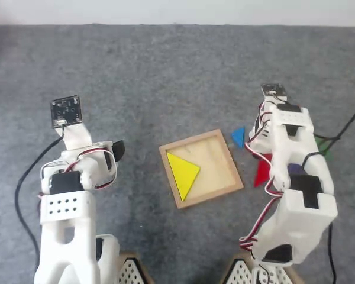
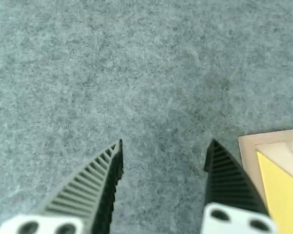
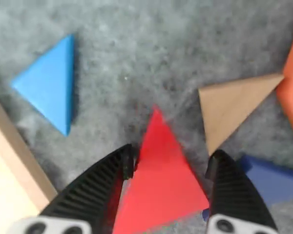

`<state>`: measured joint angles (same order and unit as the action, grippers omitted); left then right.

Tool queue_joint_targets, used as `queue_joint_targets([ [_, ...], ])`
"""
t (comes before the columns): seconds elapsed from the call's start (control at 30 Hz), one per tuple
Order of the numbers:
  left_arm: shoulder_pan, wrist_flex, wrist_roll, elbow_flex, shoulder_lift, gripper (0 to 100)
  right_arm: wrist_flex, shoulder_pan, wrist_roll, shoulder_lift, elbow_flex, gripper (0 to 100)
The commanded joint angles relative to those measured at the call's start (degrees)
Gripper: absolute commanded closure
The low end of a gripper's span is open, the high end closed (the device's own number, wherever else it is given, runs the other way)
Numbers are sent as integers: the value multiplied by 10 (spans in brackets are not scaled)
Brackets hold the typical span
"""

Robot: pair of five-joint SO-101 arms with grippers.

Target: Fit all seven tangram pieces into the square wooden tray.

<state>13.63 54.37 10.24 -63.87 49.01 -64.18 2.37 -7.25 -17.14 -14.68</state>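
Inside the square wooden tray [image 1: 189, 140] you have only the yellow triangle [image 1: 182, 171], so six pieces are left by my count. Beside the tray, your right claw [image 3: 172, 153] stands apart astride the red triangle [image 3: 161, 187], near the blue triangle [image 3: 49, 85] and the tan triangle [image 3: 229, 105]. Your left claw [image 2: 166, 146] gapes over the worktop [image 2: 136, 58] on the tray's other side.

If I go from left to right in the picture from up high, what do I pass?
left arm → wooden tray with the yellow triangle in it → blue triangle → red triangle → right arm
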Motion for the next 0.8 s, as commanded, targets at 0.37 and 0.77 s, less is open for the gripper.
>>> queue_joint_targets([
  [0.37,2,-11,-6,5,3,731,43,-112,46,59,79,752],
  [0.77,2,-11,-6,5,3,731,95,-132,98,-46,102,751],
])
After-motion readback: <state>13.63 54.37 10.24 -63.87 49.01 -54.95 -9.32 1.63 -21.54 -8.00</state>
